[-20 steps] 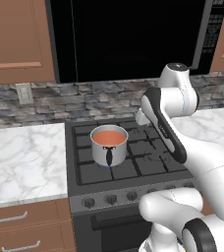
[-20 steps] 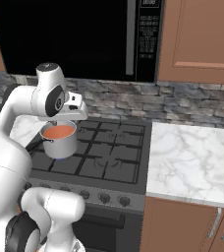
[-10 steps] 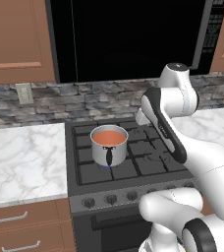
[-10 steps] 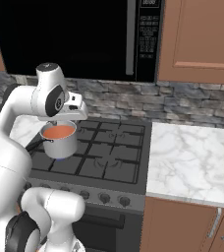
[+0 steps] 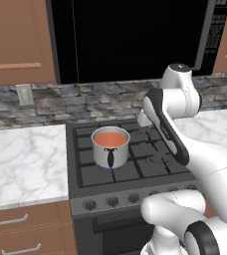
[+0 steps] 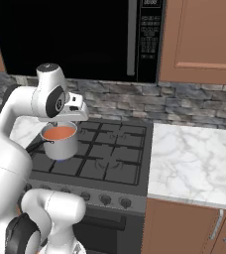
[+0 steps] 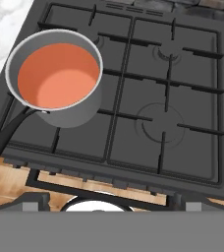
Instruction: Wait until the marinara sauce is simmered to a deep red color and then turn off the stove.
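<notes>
Waiting step, nothing to do yet. Steel pot (image 5: 110,147) sits on front-left burner of stove (image 5: 150,169), small blue flame under it in left base view. Marinara sauce (image 7: 58,75) looks orange-red, not deep red so far imo. Pot handle (image 7: 6,138) points toward front edge, long axis running back-to-front. Pincer hangs high above grates right of pot, fingers apart, holding nothing. Next move probably: keep watching colour, then reach down to front knobs (image 6: 105,199).
</notes>
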